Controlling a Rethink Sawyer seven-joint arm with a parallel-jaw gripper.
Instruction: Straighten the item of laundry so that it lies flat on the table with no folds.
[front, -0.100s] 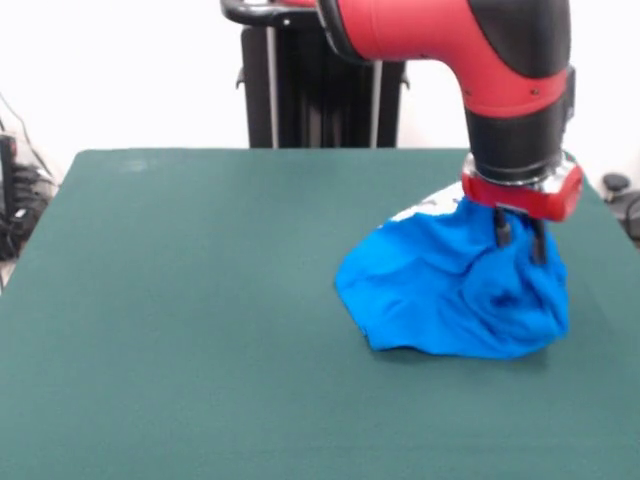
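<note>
Shirt: the blue T-shirt (450, 290) sits bunched in a rumpled heap on the right half of the table (200, 300), with its upper part drawn up toward the arm.
Folds: deep creases run across the heap, and the lower edge curls under against the cloth top.
Print: only a sliver of white shows at the heap's upper left; no lettering is readable.
Gripper: the gripper (520, 238) comes down from above, with two dark fingers (503, 228) pressed into the top of the shirt.
Grasp: fabric rises up between the fingers, so they appear clamped on it; the tips themselves are buried in the cloth.
Arm: its upper part is cut off by the picture's top edge.
Sleeves and collar: they cannot be made out in the crumpled mass.
</note>
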